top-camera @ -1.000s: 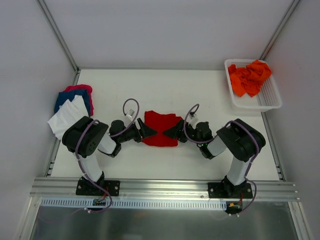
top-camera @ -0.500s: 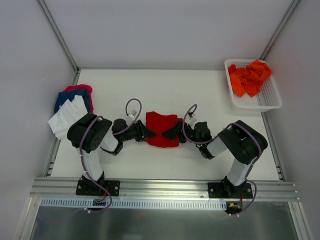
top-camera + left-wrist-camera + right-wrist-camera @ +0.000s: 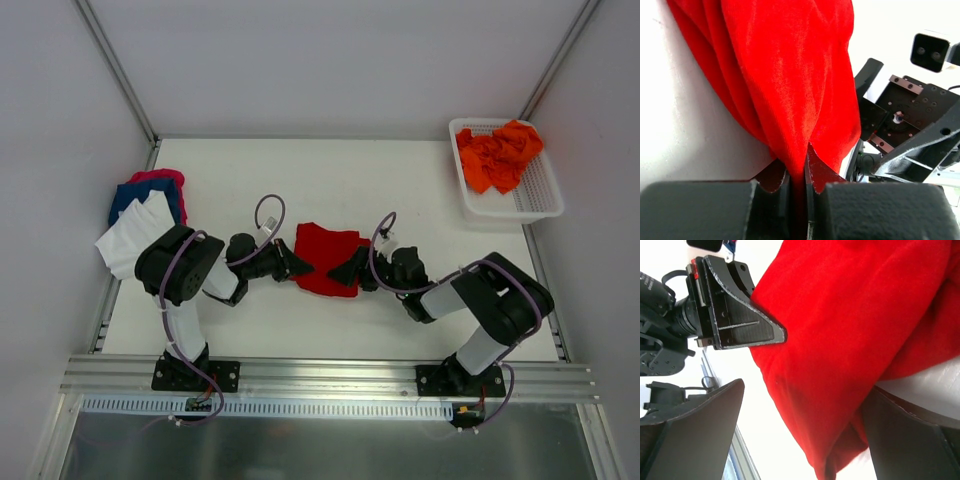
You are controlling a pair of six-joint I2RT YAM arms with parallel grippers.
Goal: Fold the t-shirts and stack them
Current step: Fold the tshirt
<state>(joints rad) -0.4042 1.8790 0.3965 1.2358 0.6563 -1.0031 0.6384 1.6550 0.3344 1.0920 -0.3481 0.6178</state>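
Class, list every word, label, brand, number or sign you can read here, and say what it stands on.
No text can be read. The red t-shirt and the white basket show no print; the small coloured parts at the arm bases are too small to read.

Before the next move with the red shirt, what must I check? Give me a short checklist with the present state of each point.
1. Left hand shut on the edge of the red shirt: ok.
2. Right hand gripping the shirt: not ok; it is open, with cloth between its fingers.
3. How many layers the left hand pinches: cannot tell.
4. Bare table beyond the shirt: ok.
5. Orange shirts inside the basket: ok.
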